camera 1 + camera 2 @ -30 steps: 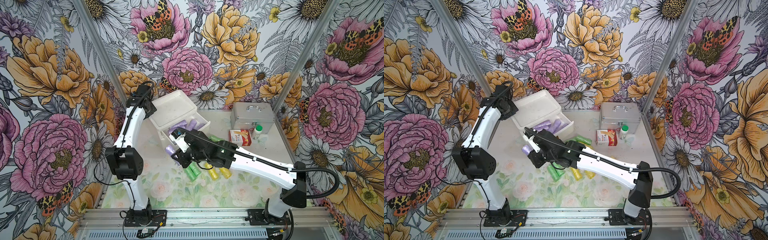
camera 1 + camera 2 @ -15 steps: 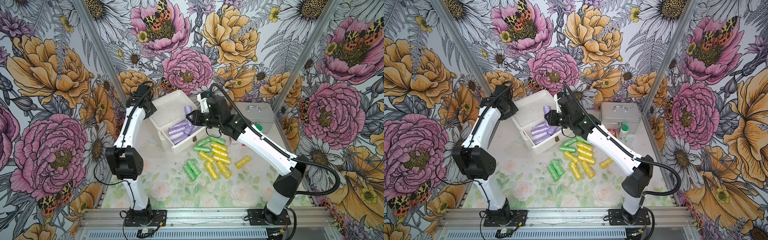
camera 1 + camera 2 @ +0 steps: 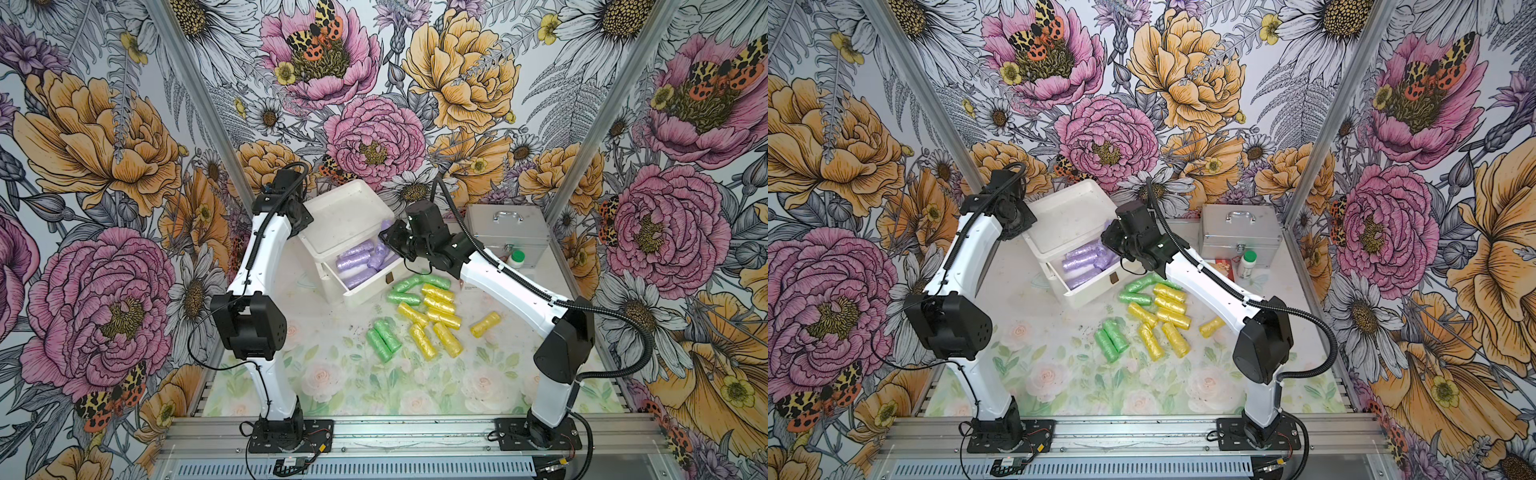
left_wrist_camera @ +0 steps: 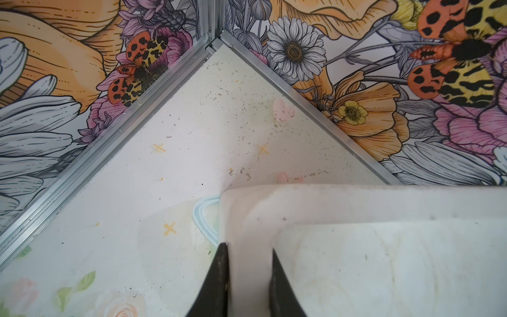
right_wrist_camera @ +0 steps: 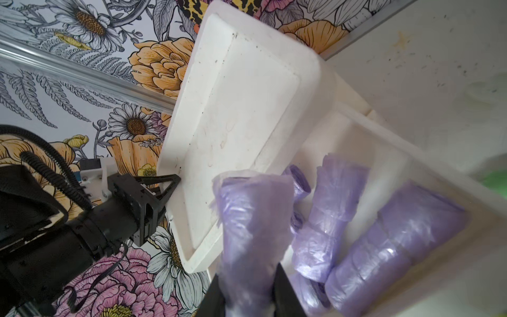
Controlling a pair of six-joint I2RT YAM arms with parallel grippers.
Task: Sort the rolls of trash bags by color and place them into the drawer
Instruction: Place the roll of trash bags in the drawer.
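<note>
1. On the counter [image 3: 332,374], mid-frame, yellow rolls [image 3: 442,318] and green rolls [image 3: 384,334] lie unsorted.
2. The right tool [image 5: 249,285] clamps a lilac roll [image 5: 255,219] at the open drawer [image 3: 370,291]; lowering and releasing likely follow.
3. The left tool [image 4: 248,247], closed, pinches the cabinet rim [image 4: 356,203].

Both top views: high at the front, looking down over the whole worktop [image 3: 374,386]. Left wrist: close above the white drawer box [image 4: 356,203], facing a back corner. Right wrist: close over the same box and its open drawer [image 5: 384,148].
</note>
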